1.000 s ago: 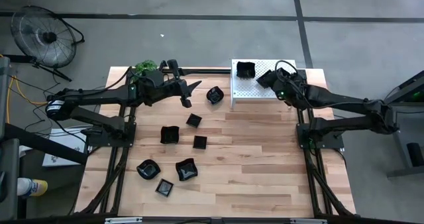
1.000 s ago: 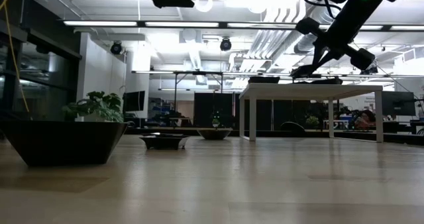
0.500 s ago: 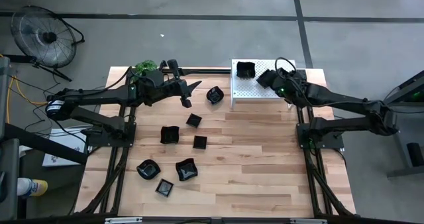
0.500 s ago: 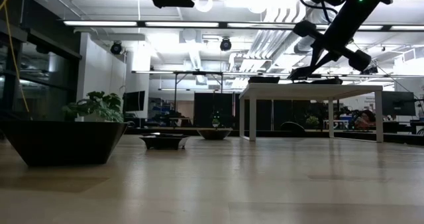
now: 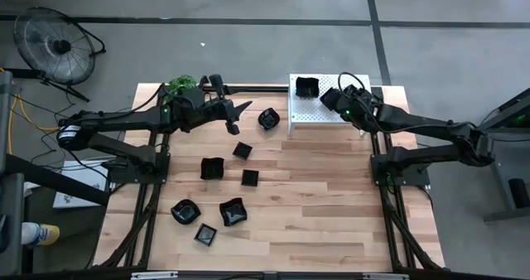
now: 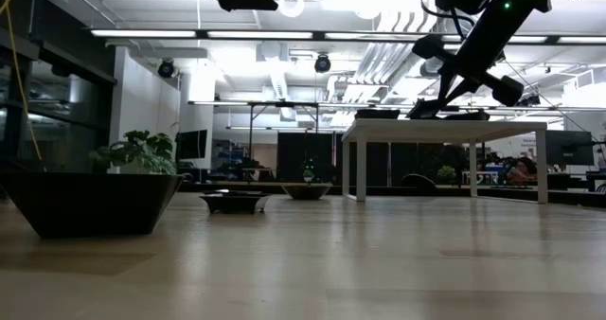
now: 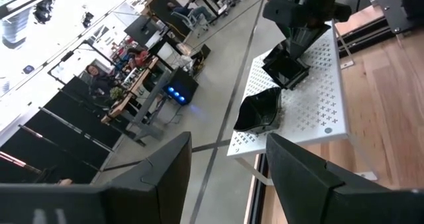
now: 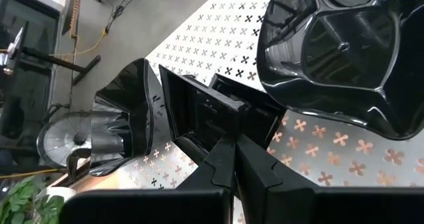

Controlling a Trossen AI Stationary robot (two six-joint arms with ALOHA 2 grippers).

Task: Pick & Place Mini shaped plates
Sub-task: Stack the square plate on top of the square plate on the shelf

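Note:
Several small glossy black mini shaped plates lie loose on the wooden table, among them a plate (image 5: 268, 118) beside the white perforated rack (image 5: 310, 114) and a plate (image 5: 233, 212) near the front. On the rack rest a wavy-edged plate (image 5: 307, 87) (image 7: 260, 111) (image 8: 126, 118) and a wider plate (image 8: 338, 52). My right gripper (image 5: 335, 99) (image 8: 232, 141) is shut on a square plate (image 7: 285, 68) (image 6: 426, 102) just over the rack. My left gripper (image 5: 238, 117) (image 7: 228, 184) hangs open and empty above the table's far left, pointing level toward the rack. My right gripper pinches the square plate by one side wall (image 8: 218, 128) between its two shut fingers. The fingers slant down from the table's right. The plate sticks out beyond the fingertips, tilted, close above the rack's top; whether it touches the rack I cannot tell.
A green plant (image 5: 180, 84) stands at the table's far left corner, and a fan (image 5: 54, 44) on the floor beyond. One black plate (image 6: 95, 202) sits close before the low camera. Bare wood (image 5: 331, 197) spreads over the table's right half, near the rack.
My right gripper has crept a little toward the rack's far left with the square plate and rolled slightly, staying shut on it. My left gripper has kept still.

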